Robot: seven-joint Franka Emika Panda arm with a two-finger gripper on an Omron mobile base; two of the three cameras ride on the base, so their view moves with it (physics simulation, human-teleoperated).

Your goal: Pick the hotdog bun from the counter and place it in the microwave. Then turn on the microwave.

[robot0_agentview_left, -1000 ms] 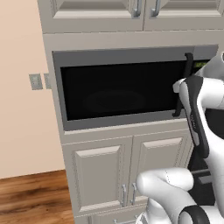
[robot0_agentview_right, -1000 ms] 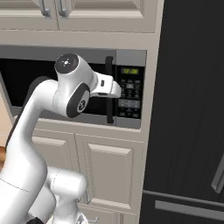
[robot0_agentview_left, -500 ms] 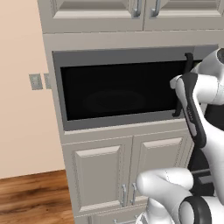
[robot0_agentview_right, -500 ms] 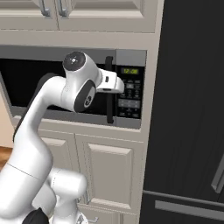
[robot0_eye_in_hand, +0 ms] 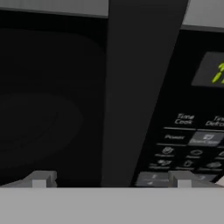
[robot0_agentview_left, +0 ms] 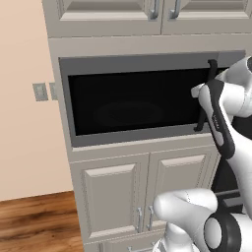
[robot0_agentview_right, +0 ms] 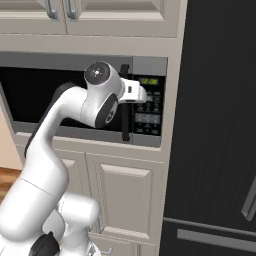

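A wall of pale grey cabinets (robot0_agentview_left: 147,197) filled the kitchen, with a tall black fridge (robot0_agentview_right: 220,125) at 3 o'clock in the right base view and wood floor (robot0_agentview_left: 34,221) at 8 o'clock in the left one. The microwave (robot0_agentview_left: 133,106) was built into that wall between upper and lower cabinets, its black glass door closed, its long axis horizontal and its front facing the robot. The black bar handle (robot0_agentview_right: 125,102) ran upright along the door's right side, long axis vertical, just beside the keypad (robot0_agentview_right: 149,112) with its green display (robot0_agentview_right: 148,81). The end effector (robot0_eye_in_hand: 109,179) hung released, jaws spread wide and holding nothing, with the handle (robot0_eye_in_hand: 131,87) rising between its fingertips (robot0_eye_in_hand: 41,178) in the hand view. Judging by this, the step in hand was opening the door; doing it well probably meant centring the bar between the jaws, closing squarely on it, then pulling along the door's swing rather than straight back, keeping clear of the keypad at 4 o'clock.
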